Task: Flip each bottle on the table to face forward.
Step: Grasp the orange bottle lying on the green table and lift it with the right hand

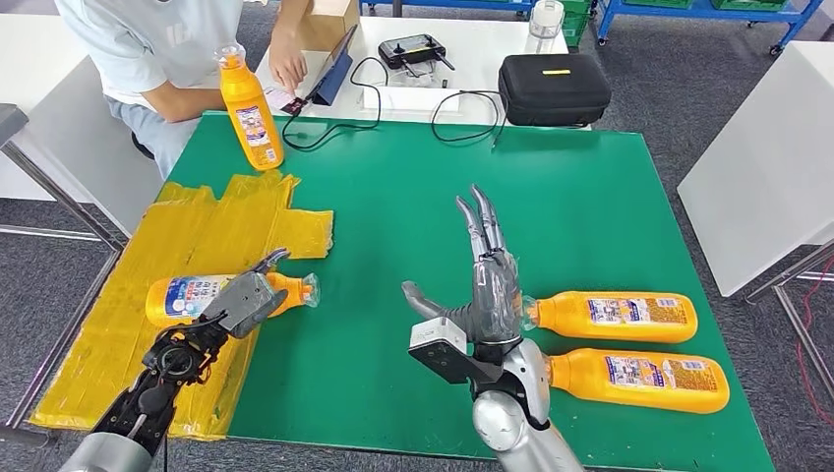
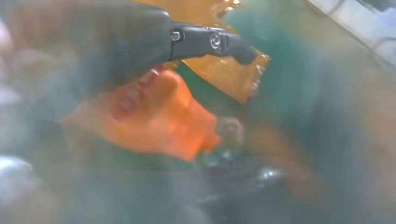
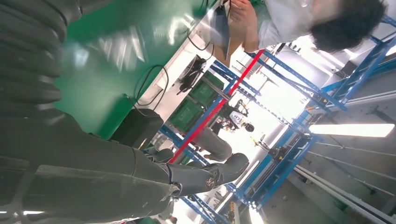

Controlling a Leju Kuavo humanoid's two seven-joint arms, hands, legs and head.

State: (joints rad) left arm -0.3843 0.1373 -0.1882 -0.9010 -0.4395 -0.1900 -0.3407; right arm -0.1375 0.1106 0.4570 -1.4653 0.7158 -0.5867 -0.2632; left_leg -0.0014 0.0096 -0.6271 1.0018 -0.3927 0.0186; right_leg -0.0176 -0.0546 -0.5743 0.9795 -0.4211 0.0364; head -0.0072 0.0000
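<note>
One bottle (image 1: 187, 297) under left robot hand (image 1: 244, 301).

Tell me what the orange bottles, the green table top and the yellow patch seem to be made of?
The orange bottles look like glossy plastic, with printed labels and clear caps. The green table top seems a matte mat or board, evenly coloured. The yellow patch looks like overlapping strips of shiny tape, wrinkled at the edges.

No text can be read. The bottles (image 1: 615, 316) carry printed labels (image 1: 631, 310), blue, white and red, but the lettering is too small to make out.
</note>
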